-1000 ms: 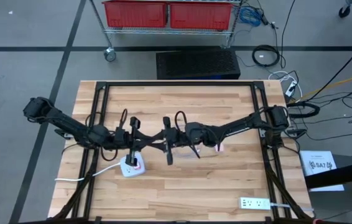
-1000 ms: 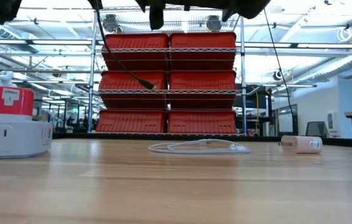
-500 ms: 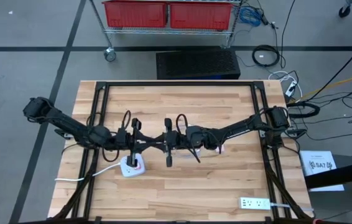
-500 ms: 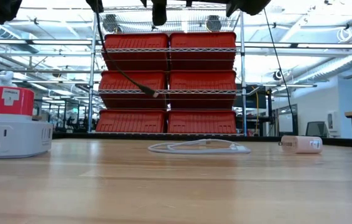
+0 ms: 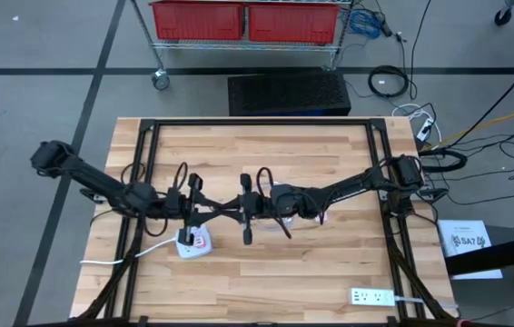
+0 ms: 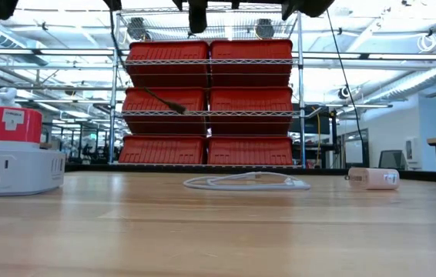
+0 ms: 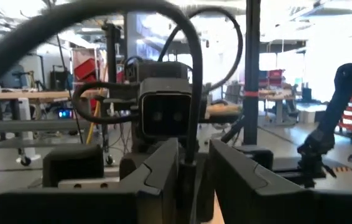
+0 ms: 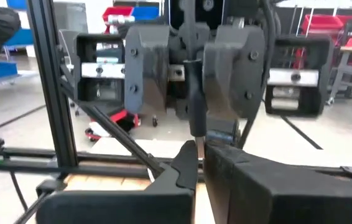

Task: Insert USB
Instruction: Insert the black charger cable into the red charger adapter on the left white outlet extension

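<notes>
Shows a mid-air hand-over above the table [image 5: 330, 272]: right gripper [image 8: 198, 158] now clamped on the black USB cable [image 8: 194, 99], left gripper [image 7: 194, 168] parting its fingers around it, likely freeing it for the red charger [image 6: 16, 125] on the white power strip [image 5: 189, 243]; leaves port unseen.

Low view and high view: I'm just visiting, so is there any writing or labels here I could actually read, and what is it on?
"SA7": seems to read so, on the white sheet lying off the table's right side.
Red plug block on the white power hub: white print, too small to read.
Nothing else is legible.
</notes>
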`<action>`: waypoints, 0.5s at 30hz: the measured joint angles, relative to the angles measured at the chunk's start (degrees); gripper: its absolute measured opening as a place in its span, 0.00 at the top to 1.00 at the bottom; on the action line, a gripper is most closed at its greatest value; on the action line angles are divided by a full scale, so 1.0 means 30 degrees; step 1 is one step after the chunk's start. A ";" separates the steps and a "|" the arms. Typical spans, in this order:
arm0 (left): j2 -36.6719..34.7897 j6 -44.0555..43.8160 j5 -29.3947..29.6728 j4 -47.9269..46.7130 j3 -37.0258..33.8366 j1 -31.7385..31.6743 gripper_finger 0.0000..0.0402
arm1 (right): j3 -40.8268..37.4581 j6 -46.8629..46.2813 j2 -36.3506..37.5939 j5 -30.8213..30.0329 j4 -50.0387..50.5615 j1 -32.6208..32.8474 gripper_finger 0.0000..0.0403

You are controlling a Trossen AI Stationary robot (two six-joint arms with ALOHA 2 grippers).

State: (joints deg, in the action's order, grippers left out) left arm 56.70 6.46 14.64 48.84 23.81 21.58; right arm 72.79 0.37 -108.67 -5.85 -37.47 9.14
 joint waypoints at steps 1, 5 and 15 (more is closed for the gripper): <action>-0.0318 -0.0015 -0.0002 -0.0580 0.0000 0.0015 0.76 | 0.0000 -0.0043 0.0066 -0.0006 0.0155 -0.0006 1.00; -0.1192 -0.0304 -0.0004 -0.2200 0.0000 0.0066 0.76 | 0.0000 -0.0365 0.0402 0.0000 0.1056 0.0001 1.00; -0.1542 -0.1413 0.0312 -0.4019 0.0000 0.0066 0.76 | -0.0007 -0.0680 0.0475 -0.0007 0.1703 0.0001 1.00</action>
State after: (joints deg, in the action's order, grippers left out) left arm 52.07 2.22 15.57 36.78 23.81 21.78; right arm 72.77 -1.67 -107.24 -5.87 -32.36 9.15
